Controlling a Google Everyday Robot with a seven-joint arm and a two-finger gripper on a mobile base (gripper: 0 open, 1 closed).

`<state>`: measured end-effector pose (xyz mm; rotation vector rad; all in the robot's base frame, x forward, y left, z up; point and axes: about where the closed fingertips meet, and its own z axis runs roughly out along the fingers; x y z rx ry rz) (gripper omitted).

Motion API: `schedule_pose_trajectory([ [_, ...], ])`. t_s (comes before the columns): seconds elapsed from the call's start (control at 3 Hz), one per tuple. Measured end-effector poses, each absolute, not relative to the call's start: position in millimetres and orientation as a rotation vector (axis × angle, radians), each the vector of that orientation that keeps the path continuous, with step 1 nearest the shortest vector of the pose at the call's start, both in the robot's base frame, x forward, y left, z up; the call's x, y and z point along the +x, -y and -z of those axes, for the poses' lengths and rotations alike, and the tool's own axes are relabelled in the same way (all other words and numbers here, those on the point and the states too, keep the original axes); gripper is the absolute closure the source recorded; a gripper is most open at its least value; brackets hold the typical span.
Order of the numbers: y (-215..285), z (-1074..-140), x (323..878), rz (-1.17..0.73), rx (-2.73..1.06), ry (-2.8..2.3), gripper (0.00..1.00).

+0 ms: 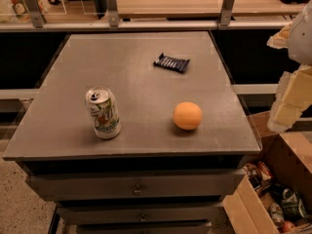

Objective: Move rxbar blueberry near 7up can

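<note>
The rxbar blueberry (pixel 171 62), a small flat dark-blue bar with white stripes, lies on the grey table top (pixel 136 96) toward the far right. The 7up can (pixel 103 112) stands upright near the front left, silver top with pull tab showing. The bar and the can are well apart, on a diagonal across the table. My gripper (pixel 288 104), pale and blurred, hangs at the right edge of the view, beyond the table's right side and above a cardboard box. It is far from both the bar and the can and holds nothing that I can see.
A round orange fruit (pixel 187 115) sits on the table near the front right, between the bar and the front edge. An open cardboard box (pixel 273 189) with several cans and packets stands on the floor at the right. A railing and counter run behind the table.
</note>
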<state>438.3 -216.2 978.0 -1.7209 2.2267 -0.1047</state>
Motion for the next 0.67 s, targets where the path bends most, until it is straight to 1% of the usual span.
schedule_pose_trajectory([
  [0.67, 213.6, -979.7, 446.3, 0.135, -1.723, -2.22, 0.0],
])
